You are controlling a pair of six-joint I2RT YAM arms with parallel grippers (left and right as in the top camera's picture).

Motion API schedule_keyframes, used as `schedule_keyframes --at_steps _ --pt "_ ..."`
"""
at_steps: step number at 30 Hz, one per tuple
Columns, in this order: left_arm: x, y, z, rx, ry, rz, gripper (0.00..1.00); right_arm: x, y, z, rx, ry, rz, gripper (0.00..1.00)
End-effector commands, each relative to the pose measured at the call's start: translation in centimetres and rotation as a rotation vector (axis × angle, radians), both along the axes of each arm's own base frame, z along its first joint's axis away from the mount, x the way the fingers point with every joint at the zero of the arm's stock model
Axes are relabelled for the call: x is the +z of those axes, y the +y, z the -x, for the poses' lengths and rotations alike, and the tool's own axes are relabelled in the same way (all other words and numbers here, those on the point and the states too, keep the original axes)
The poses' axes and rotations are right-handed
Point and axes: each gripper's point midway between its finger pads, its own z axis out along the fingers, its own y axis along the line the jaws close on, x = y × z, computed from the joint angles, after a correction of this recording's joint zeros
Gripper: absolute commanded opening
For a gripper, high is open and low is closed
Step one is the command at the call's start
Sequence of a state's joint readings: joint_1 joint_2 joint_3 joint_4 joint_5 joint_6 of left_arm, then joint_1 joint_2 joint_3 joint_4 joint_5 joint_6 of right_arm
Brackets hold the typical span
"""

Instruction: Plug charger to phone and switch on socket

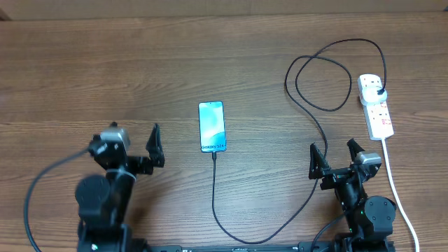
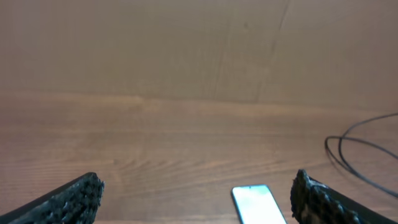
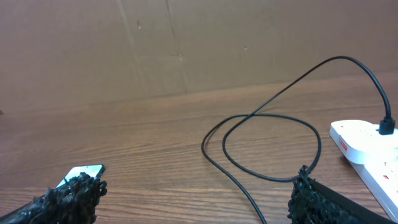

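While both claws (image 2: 198,185) (image 3: 198,182) gape, charger (image 1: 214,199) touches phone (image 1: 211,126).

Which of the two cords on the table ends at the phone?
The thin black charger cable: it reaches the phone's near short edge. The thicker white cord only leaves the power strip.

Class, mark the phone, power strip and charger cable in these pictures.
phone (image 1: 211,127), overhead view, middle of its screen
power strip (image 1: 380,116), overhead view, white body by the switches
charger cable (image 1: 214,189), overhead view, straight run below the phone
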State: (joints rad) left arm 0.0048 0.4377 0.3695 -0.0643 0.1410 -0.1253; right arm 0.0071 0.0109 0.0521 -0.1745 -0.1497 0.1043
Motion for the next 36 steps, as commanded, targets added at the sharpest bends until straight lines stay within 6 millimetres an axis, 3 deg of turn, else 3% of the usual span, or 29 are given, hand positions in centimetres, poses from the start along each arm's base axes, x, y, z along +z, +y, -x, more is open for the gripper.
schedule_keyframes --at_steps 1,9,18,22,36 --pt "-3.1 0.2 1.0 0.0 -0.039 -0.088 0.99 0.3 -0.1 0.0 -0.005 -0.012 -0.002 1.0" --pt "-6.8 0.5 2.0 0.009 -0.084 -0.157 1.0 0.3 -0.1 0.0 -0.005 -0.012 -0.002 1.0" --pt "-8.6 0.8 2.4 0.027 -0.048 -0.159 0.99 0.3 -0.1 0.0 -0.005 -0.012 -0.002 1.0" --pt "-7.8 0.9 2.6 0.035 -0.083 -0.159 1.0 0.3 -0.1 0.0 -0.005 -0.012 -0.002 1.0" --pt "-7.9 0.9 2.6 0.034 -0.08 -0.159 1.0 0.3 -0.1 0.0 -0.005 -0.012 -0.002 1.0"
